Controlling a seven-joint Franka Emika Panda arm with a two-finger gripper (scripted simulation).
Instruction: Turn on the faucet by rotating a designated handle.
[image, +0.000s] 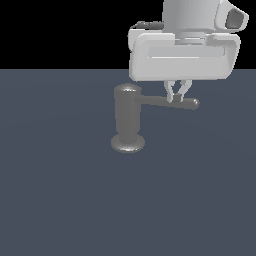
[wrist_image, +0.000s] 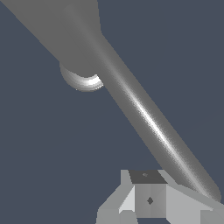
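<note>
The faucet (image: 127, 120) is a dull grey upright cylinder on a flared round base, standing mid-scene in the exterior view. Its handle (image: 170, 102) is a thin grey rod that sticks out level from near the top, toward the exterior view's right. My gripper (image: 177, 98) hangs straight down over the rod's outer half, fingers drawn together, with the tips at the rod's height. In the wrist view the handle (wrist_image: 148, 122) runs diagonally past the gripper (wrist_image: 149, 199). The pads sit beside the rod, not around it. The faucet body (wrist_image: 65, 26) fills one corner of that view.
A flat dark blue-grey floor (image: 60, 200) spreads around the faucet, with a black background behind it. The white hand housing (image: 182, 55) hovers just above the handle.
</note>
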